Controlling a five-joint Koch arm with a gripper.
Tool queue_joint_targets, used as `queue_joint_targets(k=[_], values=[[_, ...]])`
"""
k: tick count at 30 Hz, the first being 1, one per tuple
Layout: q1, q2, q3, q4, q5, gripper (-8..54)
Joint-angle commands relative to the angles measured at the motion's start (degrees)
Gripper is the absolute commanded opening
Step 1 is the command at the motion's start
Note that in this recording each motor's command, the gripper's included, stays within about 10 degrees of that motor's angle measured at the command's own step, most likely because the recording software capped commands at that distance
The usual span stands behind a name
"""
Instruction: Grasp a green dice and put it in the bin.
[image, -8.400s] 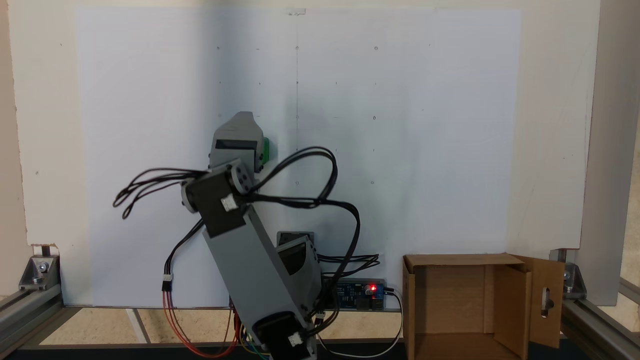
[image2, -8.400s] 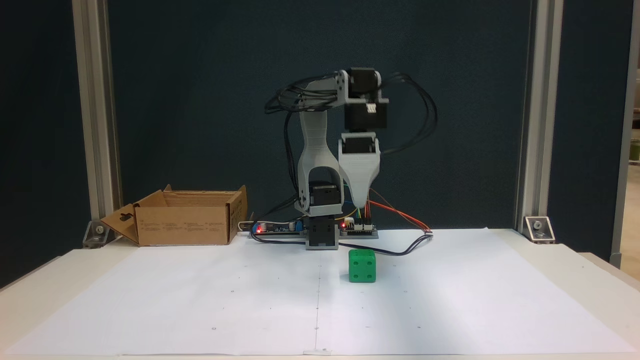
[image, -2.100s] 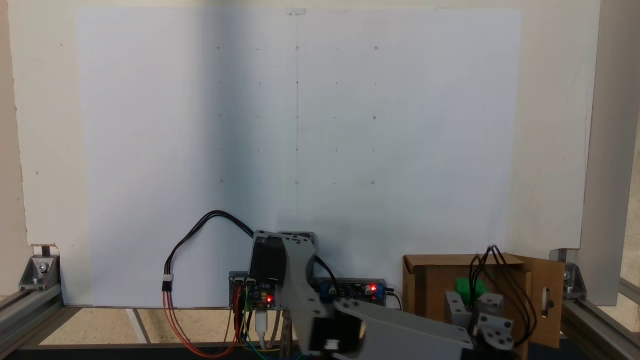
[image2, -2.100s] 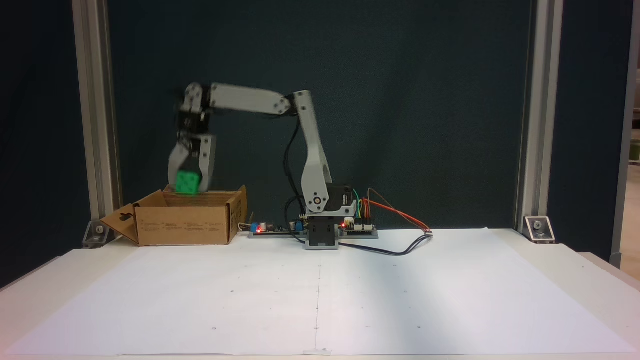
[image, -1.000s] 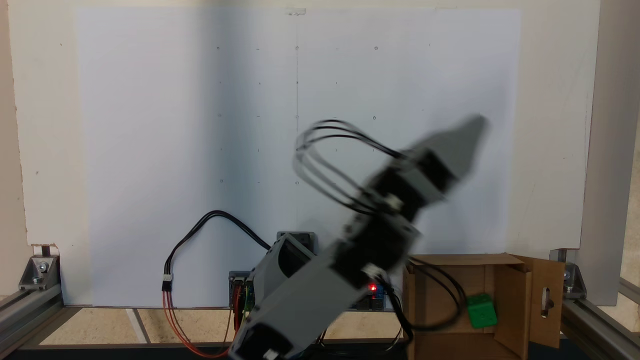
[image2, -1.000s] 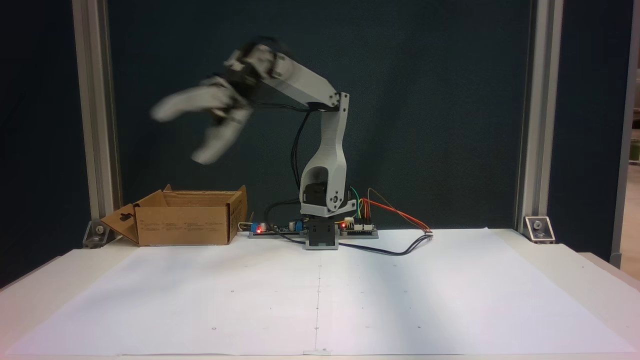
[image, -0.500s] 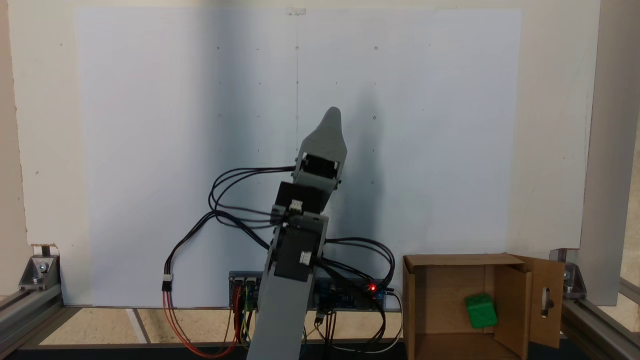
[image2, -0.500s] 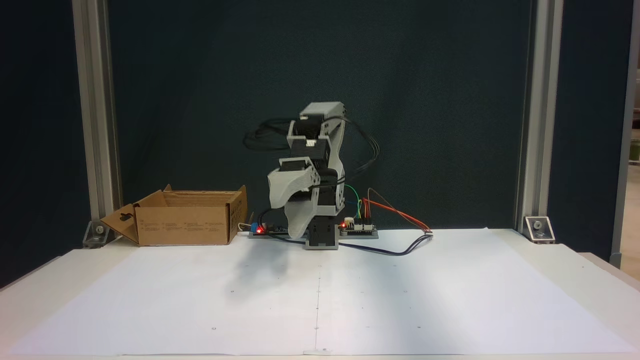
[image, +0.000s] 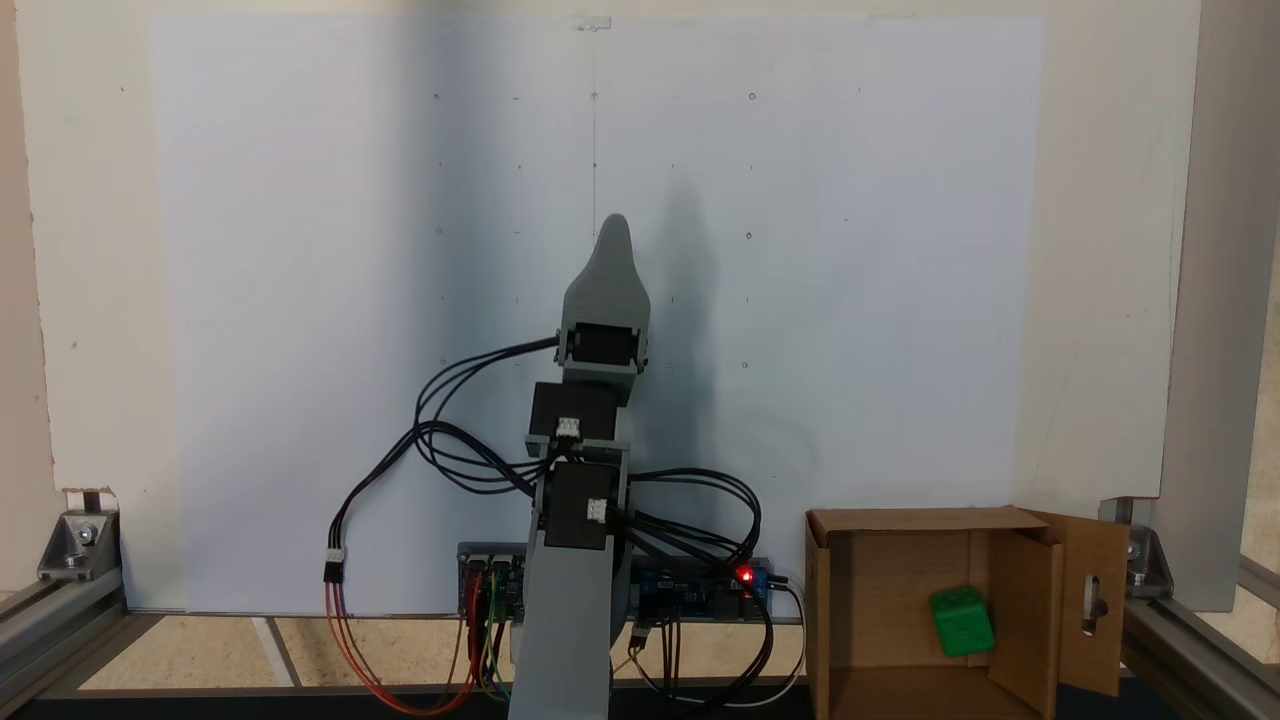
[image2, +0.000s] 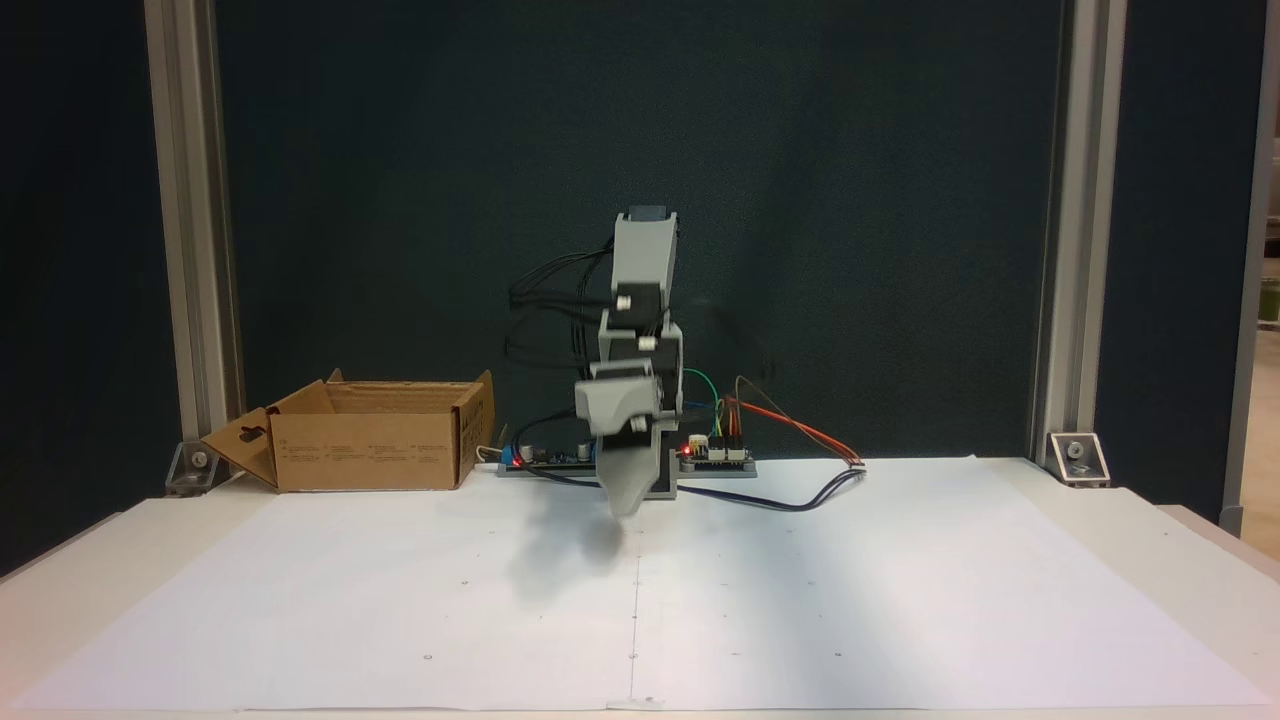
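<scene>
The green dice (image: 962, 620) lies inside the bin (image: 900, 522), against its right inner wall, tilted. In the other fixed view the bin (image2: 370, 450) is a brown cardboard box at the left rear of the table, and its walls hide the dice. My gripper (image: 612, 228) reaches out over the middle of the white sheet, far from the bin. Seen from the front, the gripper (image2: 625, 505) points down just above the paper, before the arm's base. Its jaws overlap in both fixed views, so whether they are open or shut does not show. Nothing is visible between them.
A white paper sheet (image2: 640, 600) covers the table. Circuit boards (image2: 715, 455) and loose cables (image2: 800, 495) lie beside the arm's base. Aluminium frame posts (image2: 190, 250) stand at both rear corners, with corner brackets (image2: 1075, 455).
The dice left the gripper and settled in the bin. The arm swung away from the bin to the table's middle and lowered its gripper toward the paper.
</scene>
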Motion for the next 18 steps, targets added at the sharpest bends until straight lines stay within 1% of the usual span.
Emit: queue_joint_targets(k=[1, 6, 18], values=[[-0.4, 6.3, 0.1, -9.6, 1.8, 43.3], [-0.5, 6.3, 6.8, -21.7, 1.8, 43.2], [-0.5, 6.3, 16.7, -49.1, 1.8, 43.5]])
